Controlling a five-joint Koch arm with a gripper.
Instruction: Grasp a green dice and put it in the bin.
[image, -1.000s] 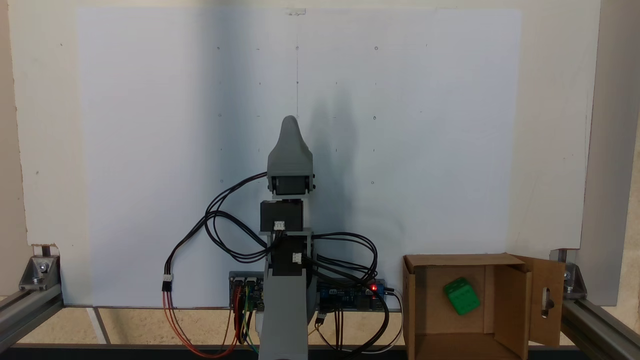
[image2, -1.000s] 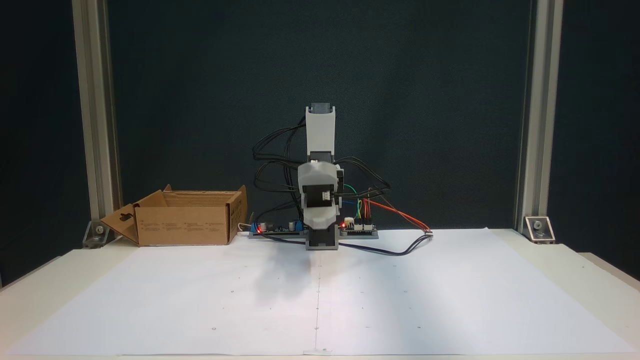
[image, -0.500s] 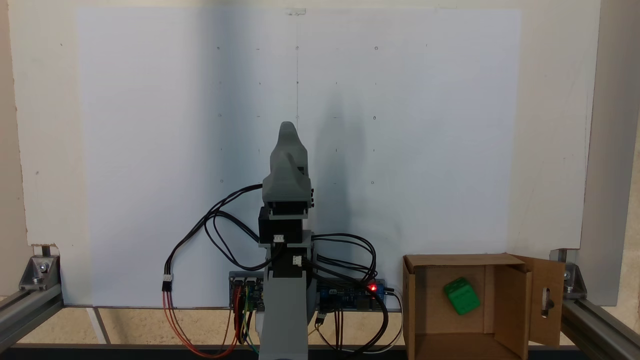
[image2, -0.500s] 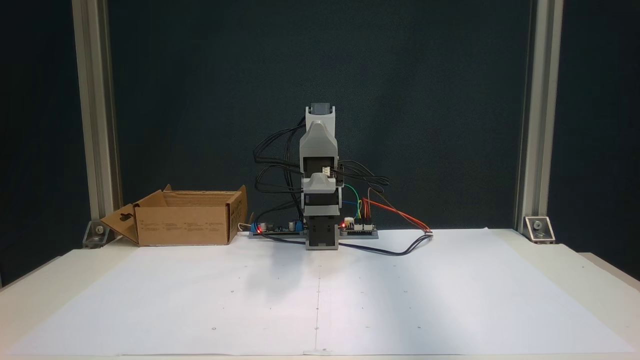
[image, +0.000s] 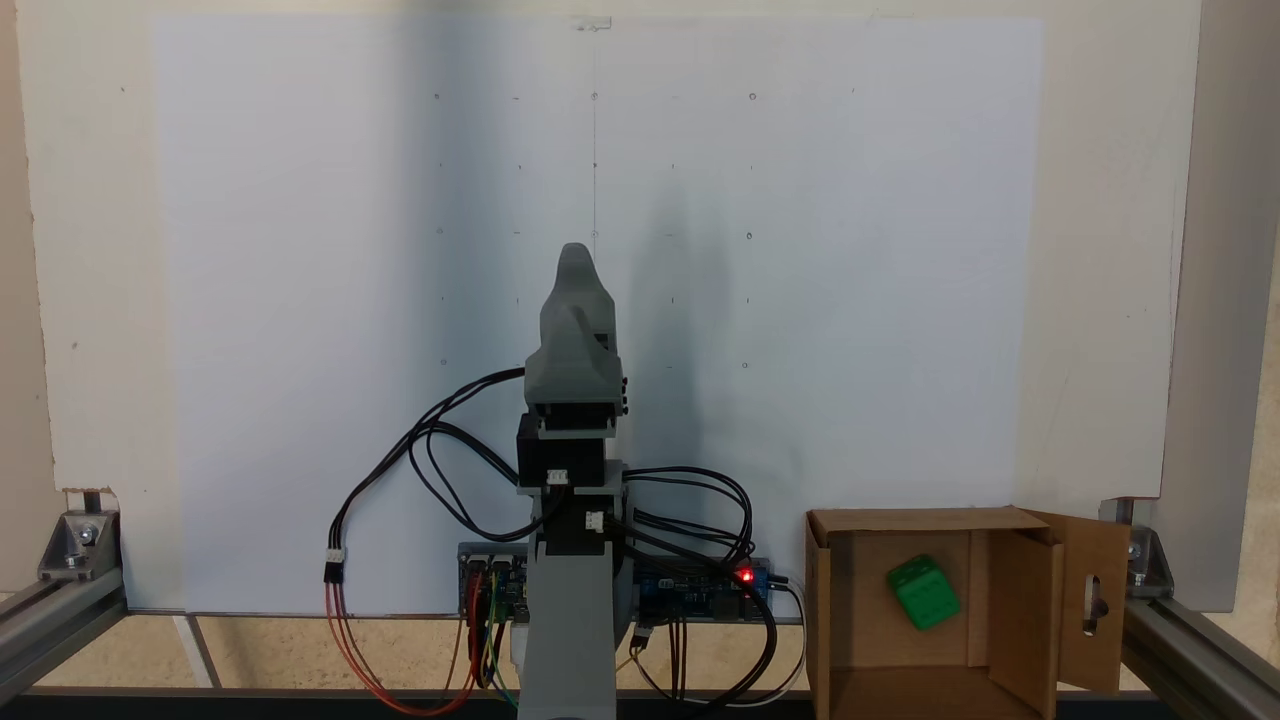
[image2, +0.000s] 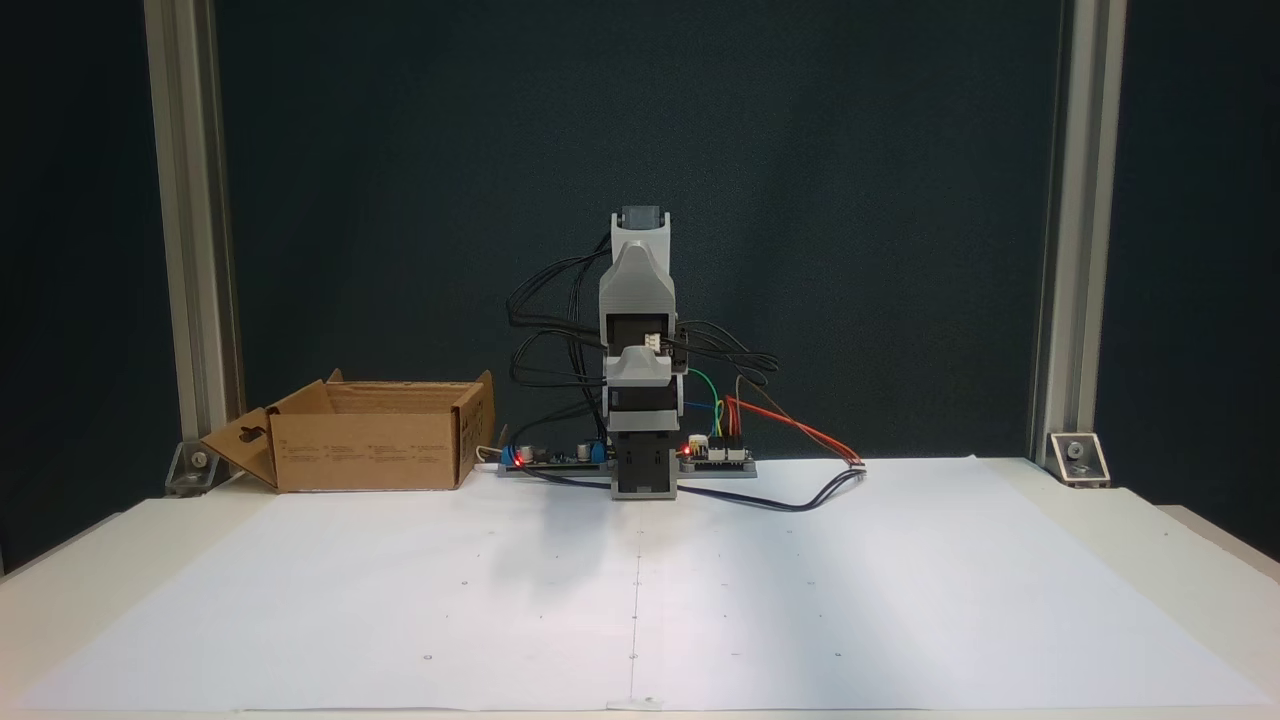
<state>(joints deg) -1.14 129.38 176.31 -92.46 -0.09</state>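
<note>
In a fixed view looking down on the worktop (image: 300, 300), a loop of cables (image: 420, 470) hangs left of the arm (image: 565, 620), which sits folded over its base with the claw (image: 577, 250) pointing out across the white sheet. Its jaws lie one over the other, so I cannot tell whether it is clenched or released, though nothing green shows at it. On both sides of the base lie the control boards (image: 700, 592), and at the far right the bin (image: 830, 600) stands open. The green dice (image: 924, 593) rests tilted on its floor, beside the inner flap, so the job looks finished (my judgement). What remains is parking: settle slowly, stay clear of cables and cardboard. The count: one arm, one claw, one bin, one green dice, two boards
</note>
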